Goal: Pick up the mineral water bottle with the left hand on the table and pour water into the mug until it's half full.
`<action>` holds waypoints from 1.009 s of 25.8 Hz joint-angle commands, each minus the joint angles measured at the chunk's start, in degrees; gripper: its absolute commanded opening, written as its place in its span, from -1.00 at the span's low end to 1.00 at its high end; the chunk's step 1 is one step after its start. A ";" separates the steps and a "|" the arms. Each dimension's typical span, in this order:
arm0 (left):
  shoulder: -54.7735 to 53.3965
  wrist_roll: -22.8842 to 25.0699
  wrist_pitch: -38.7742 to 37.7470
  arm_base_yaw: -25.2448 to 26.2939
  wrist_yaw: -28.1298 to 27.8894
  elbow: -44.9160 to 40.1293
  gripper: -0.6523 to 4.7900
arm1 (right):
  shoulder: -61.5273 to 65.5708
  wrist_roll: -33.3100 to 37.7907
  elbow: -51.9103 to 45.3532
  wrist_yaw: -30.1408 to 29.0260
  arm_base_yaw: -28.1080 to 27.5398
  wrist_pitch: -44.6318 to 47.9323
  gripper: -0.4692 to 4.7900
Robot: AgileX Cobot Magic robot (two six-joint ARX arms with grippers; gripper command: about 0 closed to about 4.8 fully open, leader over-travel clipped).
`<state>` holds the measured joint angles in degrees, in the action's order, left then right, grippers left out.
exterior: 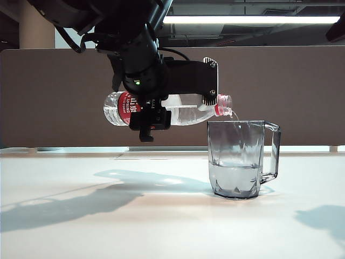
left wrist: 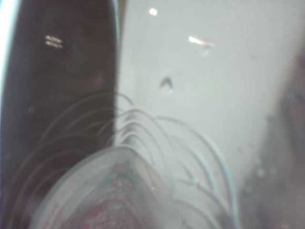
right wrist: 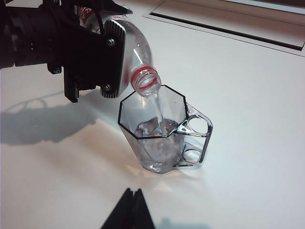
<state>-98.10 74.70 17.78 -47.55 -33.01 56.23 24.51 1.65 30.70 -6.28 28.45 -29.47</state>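
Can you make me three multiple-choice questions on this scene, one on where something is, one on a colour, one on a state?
1. Where is the bottle's mouth?
A. Over the mug's rim
B. On the table
C. Behind the mug's handle

2. What colour is the bottle's neck ring?
A. Blue
B. Red
C. Green

3. How does the bottle lie in the left gripper?
A. Upright
B. Upside down
C. About level, pouring

Answers:
1. A, the exterior and right wrist views show the mouth just above the rim.
2. B, the ring shows red in both views.
3. C, the bottle lies on its side, clamped at the label, with a stream falling into the mug, which is roughly a third full.

The right gripper shows only dark tips near the mug, empty.
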 commanded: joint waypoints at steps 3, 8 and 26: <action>0.48 -6.43 2.47 -0.07 -0.15 0.46 0.32 | -0.07 -0.24 0.22 -0.28 0.04 0.96 -0.84; 0.48 -11.52 2.45 -0.09 1.38 0.46 0.32 | -0.07 -0.24 0.22 -0.26 0.04 0.96 -0.84; 0.48 -1.88 2.03 -0.09 0.72 0.46 0.32 | -0.07 -0.24 0.22 -0.26 0.02 0.96 -0.84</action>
<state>-98.10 69.43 17.98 -47.55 -31.70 56.23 24.51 1.65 30.70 -6.28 28.45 -29.47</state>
